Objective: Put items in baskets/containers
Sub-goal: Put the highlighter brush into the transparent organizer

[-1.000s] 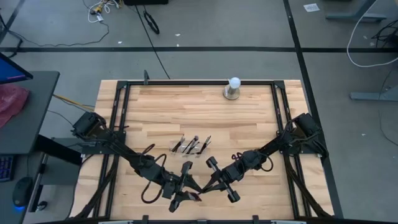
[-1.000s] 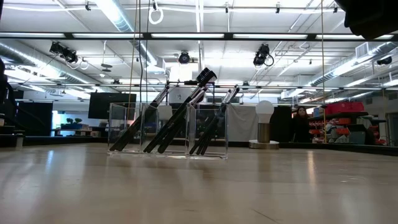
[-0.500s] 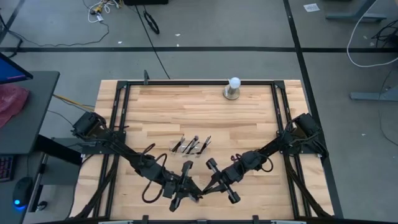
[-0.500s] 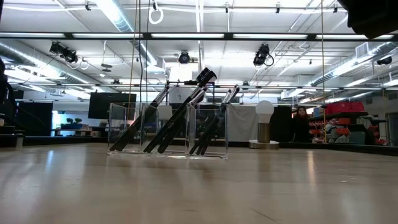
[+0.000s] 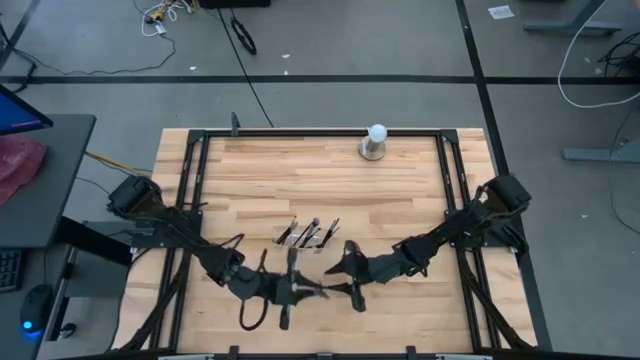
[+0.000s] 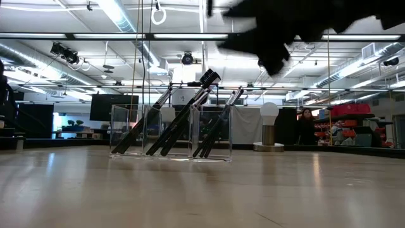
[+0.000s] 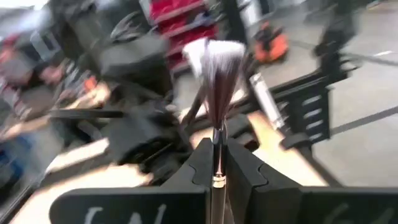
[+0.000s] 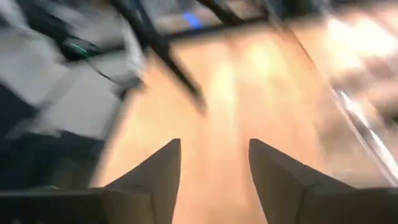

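Near the table's front edge, the left gripper point(image 7: 217, 163) pinches a thin dark-handled makeup brush point(image 7: 217, 78) with pale-tipped bristles. Just behind stands the clear plastic rectangular tray point(image 5: 306, 238), brushes leaning inside. The right gripper point(image 8: 213, 163) hangs close by, fingers spread, empty.

Grey floor point(image 5: 330, 40), ceiling strip lights point(image 6: 120, 12)

Wooden table point(image 5: 300, 175); clear tray point(image 5: 309, 236); light bulb

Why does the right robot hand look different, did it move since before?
Yes. The right gripper has slid up the table toward the clear tray, and its fingers have opened.
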Controlling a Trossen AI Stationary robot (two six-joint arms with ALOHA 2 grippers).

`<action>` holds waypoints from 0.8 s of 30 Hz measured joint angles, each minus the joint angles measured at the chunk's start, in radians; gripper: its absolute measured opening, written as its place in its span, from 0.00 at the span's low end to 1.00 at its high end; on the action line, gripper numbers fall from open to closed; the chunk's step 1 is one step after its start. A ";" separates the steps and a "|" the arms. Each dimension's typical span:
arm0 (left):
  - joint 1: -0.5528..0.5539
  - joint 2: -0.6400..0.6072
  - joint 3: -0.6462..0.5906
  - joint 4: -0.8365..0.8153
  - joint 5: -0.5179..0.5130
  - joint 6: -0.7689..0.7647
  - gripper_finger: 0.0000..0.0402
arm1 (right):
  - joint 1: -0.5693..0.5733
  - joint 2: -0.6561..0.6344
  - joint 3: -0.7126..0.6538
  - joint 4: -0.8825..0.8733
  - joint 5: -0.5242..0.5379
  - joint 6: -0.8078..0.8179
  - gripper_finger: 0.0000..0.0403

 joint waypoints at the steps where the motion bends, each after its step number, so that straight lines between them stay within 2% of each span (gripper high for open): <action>1: 0.001 -0.017 0.000 -0.047 -0.040 -0.036 0.05 | 0.000 -0.011 0.000 -0.078 0.034 0.046 0.48; 5: 0.011 -0.073 0.000 -0.235 -0.193 -0.188 0.05 | 0.003 -0.046 0.000 -0.295 0.135 0.194 0.51; 10: 0.043 -0.122 0.000 -0.446 -0.322 -0.390 0.06 | 0.028 -0.058 0.000 -0.492 0.181 0.367 0.49; 15: 0.112 -0.123 0.000 -0.548 -0.332 -0.503 0.06 | 0.072 -0.055 0.000 -0.588 0.245 0.468 0.45; 24: 0.213 -0.121 0.000 -0.566 -0.354 -0.551 0.06 | 0.135 -0.055 0.000 -0.543 0.402 0.462 0.40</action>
